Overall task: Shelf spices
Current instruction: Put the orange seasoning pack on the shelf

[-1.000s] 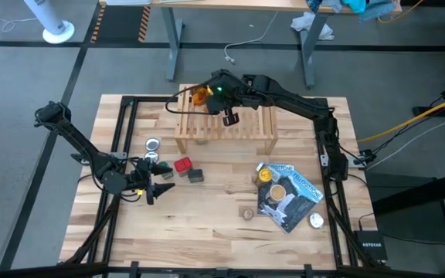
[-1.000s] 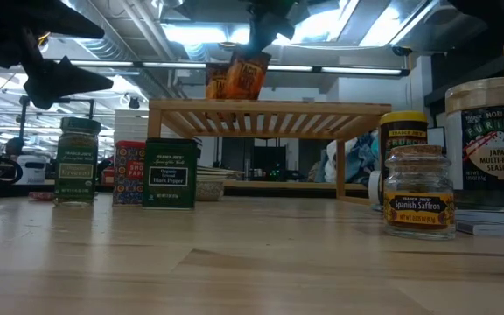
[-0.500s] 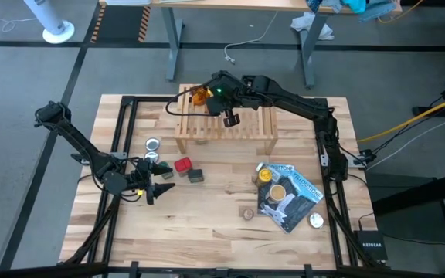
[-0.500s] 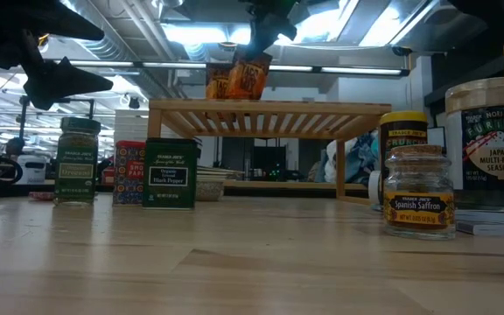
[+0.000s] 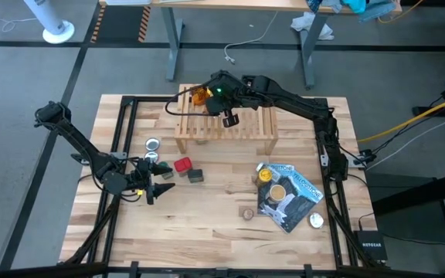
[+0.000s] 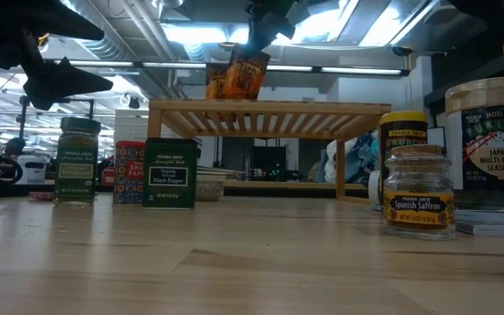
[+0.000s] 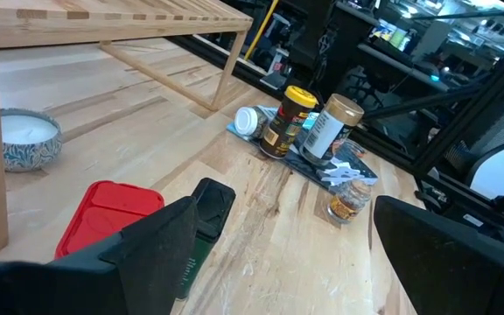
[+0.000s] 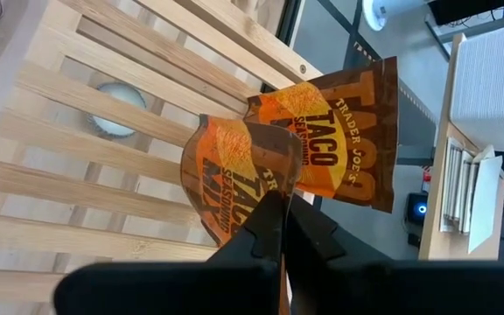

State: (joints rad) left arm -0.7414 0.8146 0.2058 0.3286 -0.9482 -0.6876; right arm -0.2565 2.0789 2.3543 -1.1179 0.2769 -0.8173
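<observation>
The light-wood shelf (image 5: pixel 226 123) stands at the table's far middle. My right gripper (image 5: pixel 205 94) hovers over the shelf's far left corner, shut on an orange crinkly taco packet (image 8: pixel 234 175). A second orange packet (image 8: pixel 344 144) shows right behind the first. My left gripper (image 5: pixel 161 188) is open and waits above the table's left part, touching nothing. Just right of it stand a red-capped jar (image 5: pixel 182 164), a dark square tin (image 5: pixel 196 175) and a green-capped jar (image 6: pixel 76 162). More jars (image 5: pixel 273 184) stand on the magazine at right. My right gripper pinches the front packet between its two fingers at one edge (image 8: pixel 265 203), coming slantwise from above and from the table's right. The packet curls and hangs tilted (image 6: pixel 250 74) just above the shelf's top slats. Whether the fingers also hold the second packet, I cannot tell.
A blue-and-black magazine (image 5: pixel 292 202) lies at right near the table edge, with a small jar (image 5: pixel 247 213) and a white cap (image 5: pixel 316 221) beside it. A silver disc (image 5: pixel 153 144) lies left of the shelf. A small round tin (image 7: pixel 29 140) sits under the shelf.
</observation>
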